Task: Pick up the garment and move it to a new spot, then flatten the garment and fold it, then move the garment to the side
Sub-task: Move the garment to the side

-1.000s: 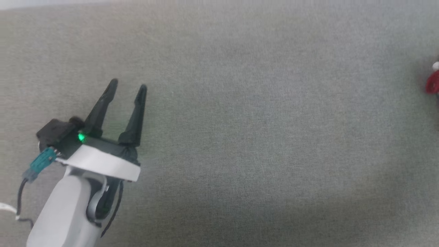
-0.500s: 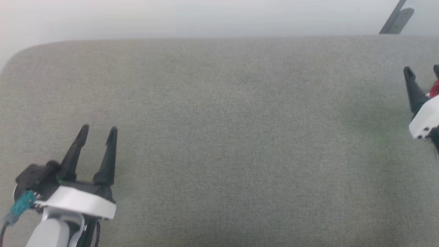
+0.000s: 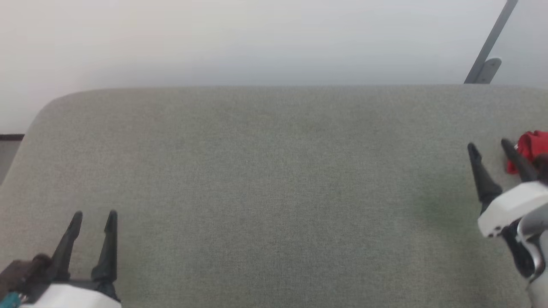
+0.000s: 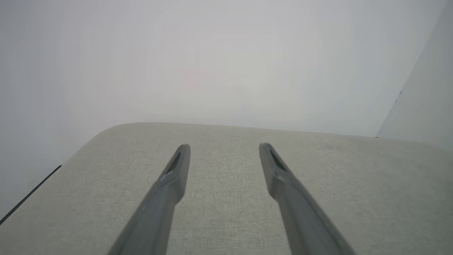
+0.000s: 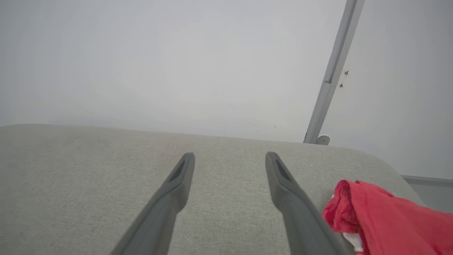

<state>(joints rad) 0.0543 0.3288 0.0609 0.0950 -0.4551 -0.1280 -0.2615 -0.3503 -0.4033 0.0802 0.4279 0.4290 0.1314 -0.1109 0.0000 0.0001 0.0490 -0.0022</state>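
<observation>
Final stage, garment already set aside. The red jersey (image 3: 533,147) lies bunched at the grey fabric tabletop's (image 3: 274,179) right edge, just beside my right gripper (image 3: 488,145). My left gripper (image 3: 95,213) hovers at its near-left. Both sets of fingers (image 5: 166,205) are spread and empty. Next, I judge, the right gripper must draw back from the cloth, empty.

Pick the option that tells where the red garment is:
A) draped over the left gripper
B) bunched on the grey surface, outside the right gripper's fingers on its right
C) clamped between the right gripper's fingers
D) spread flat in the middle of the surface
B: the garment lies bunched on the grey surface to the right of the right gripper, whose fingers stand apart with nothing between them.
</observation>
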